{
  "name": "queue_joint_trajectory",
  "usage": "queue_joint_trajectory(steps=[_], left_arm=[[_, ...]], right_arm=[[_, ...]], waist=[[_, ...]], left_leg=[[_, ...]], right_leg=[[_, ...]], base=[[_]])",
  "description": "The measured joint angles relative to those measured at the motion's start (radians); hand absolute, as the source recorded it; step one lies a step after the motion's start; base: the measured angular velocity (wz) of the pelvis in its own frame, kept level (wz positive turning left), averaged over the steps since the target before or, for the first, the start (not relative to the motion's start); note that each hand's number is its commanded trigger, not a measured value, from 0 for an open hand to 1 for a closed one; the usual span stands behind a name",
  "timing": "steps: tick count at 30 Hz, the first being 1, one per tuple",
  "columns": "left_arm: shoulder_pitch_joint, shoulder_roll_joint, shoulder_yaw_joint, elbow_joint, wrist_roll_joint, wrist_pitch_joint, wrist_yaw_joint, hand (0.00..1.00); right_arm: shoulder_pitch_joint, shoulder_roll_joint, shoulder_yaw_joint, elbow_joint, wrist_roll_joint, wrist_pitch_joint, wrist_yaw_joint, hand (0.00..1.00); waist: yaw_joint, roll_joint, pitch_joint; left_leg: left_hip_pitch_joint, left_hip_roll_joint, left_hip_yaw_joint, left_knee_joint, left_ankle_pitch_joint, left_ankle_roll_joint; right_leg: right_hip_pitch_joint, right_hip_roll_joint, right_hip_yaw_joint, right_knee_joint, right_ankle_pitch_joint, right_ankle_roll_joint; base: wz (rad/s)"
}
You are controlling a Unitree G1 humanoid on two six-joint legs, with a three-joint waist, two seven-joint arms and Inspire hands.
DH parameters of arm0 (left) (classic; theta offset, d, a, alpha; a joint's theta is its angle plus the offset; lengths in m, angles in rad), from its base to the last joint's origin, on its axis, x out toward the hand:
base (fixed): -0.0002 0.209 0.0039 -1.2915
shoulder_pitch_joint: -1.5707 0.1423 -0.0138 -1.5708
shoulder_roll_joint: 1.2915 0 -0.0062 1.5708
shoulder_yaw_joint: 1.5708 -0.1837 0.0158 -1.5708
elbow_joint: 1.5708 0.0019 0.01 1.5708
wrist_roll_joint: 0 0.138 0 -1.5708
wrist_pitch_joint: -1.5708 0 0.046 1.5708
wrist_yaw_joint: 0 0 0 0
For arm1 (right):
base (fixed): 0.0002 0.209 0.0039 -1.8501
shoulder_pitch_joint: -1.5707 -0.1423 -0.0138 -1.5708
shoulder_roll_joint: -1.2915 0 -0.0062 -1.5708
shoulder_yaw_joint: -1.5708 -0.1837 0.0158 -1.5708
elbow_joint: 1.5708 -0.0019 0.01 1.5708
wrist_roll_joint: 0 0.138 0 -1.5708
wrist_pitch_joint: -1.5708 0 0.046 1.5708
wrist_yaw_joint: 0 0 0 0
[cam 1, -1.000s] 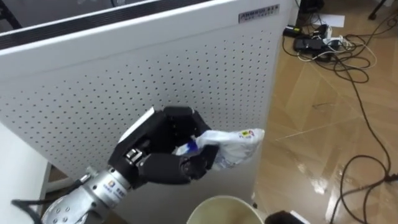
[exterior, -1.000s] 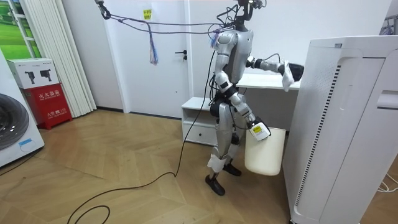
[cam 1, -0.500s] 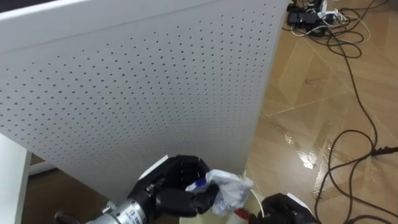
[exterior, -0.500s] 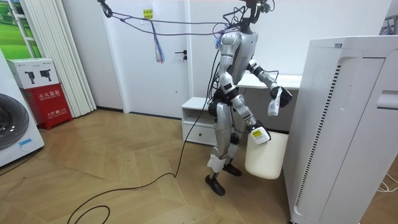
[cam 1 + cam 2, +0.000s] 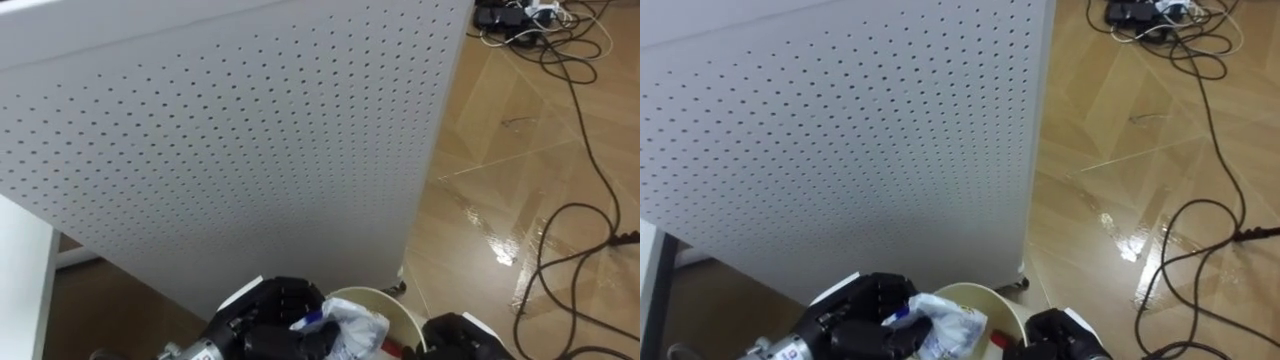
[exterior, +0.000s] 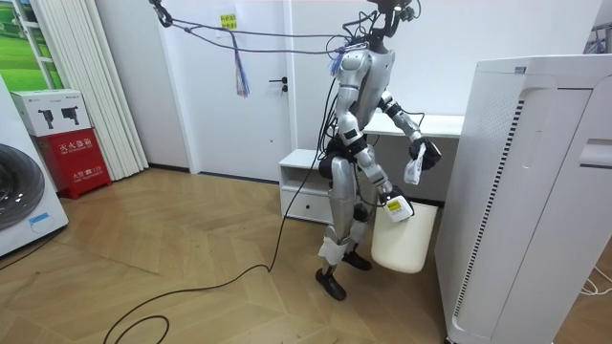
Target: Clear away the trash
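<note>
Robot stands centre-right in the room view on the wood floor (image 6: 191, 258), facing the tall white perforated unit (image 6: 535, 191) at the right edge. A white desk (image 6: 435, 124) and a low drawer cabinet (image 6: 301, 177) are behind it.

At the bottom centre of the left eye view, its left hand (image 5: 268, 318) is clenched round the garbage (image 5: 347, 328), a crumpled white wrapper with a bit of blue at its near edge. From the head camera the garbage lies over the open mouth of the cream bin (image 5: 398, 303), whose rim curves just beside the wrapper. In the room view the garbage hangs at about waist height, clearly above the bin and not inside it.

The right hand (image 5: 462, 335) is the dark shape at the bottom right of the eye view, at the bin's rim. It grips the rim. The room view has the bin low beside the robot's leg, near the unit's side.

The unit's dotted panel runs across the upper left of the eye views. A clump of cables (image 5: 505, 18) lies on the floor at the upper right. At the far left of the room view are a washing machine (image 6: 19, 205) and a red box (image 6: 76, 158) with a white box (image 6: 48, 110) on top.
</note>
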Motion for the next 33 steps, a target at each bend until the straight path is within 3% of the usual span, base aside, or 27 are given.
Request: queue_joint_trajectory(steps=[22,33], left_arm=[[0.008,0.000,-0.003,0.036,0.018,0.002,-0.113,0.00],[0.034,0.000,-0.018,0.038,0.018,0.031,-0.148,0.00]], right_arm=[[-0.002,-0.005,0.005,0.003,0.001,-0.003,0.029,1.00],[0.002,-0.030,0.026,0.018,0.005,-0.002,0.050,1.00]], waist=[[-0.006,0.010,-0.0056],[-0.007,0.008,-0.0052]], left_leg=[[0.010,-0.001,-0.001,0.004,0.002,0.002],[0.038,-0.002,-0.001,-0.007,0.002,0.002]], right_leg=[[0.006,-0.002,0.004,0.011,0.001,-0.001],[0.037,0.000,0.002,0.004,0.000,-0.001]], base=[[0.00],[0.00]])
